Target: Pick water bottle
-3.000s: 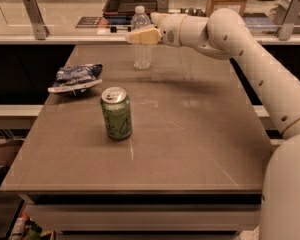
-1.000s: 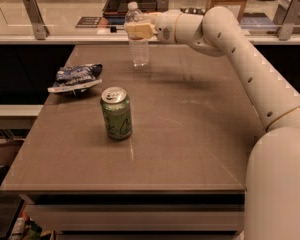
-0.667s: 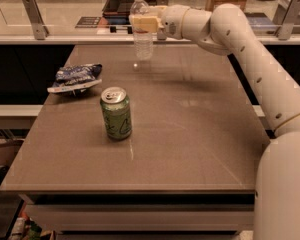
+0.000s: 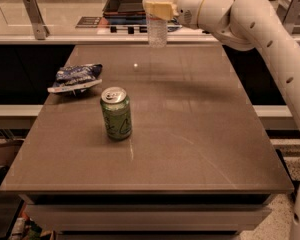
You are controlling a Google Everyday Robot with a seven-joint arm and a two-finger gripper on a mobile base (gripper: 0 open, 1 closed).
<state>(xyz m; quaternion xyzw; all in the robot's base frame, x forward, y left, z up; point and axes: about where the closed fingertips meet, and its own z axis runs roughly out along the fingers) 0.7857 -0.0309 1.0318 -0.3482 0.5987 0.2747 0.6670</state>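
The water bottle (image 4: 156, 26) is a small clear ribbed plastic bottle, held in the air above the far edge of the table at the top centre of the camera view; its cap is cut off by the frame's top. My gripper (image 4: 156, 7) reaches in from the right on the white arm and is shut on the bottle's upper part, its pale fingers (image 4: 159, 9) wrapped around it. The bottle hangs upright, clear of the table top.
A green soda can (image 4: 116, 113) stands upright at the table's left centre. A blue crumpled chip bag (image 4: 76, 77) lies at the left edge. The brown table (image 4: 190, 134) ends at a counter with a dark tray (image 4: 125, 1) behind it.
The gripper has lifted the water bottle off the table's far side and raised it higher, moving slightly right. The can and the bag have not moved.
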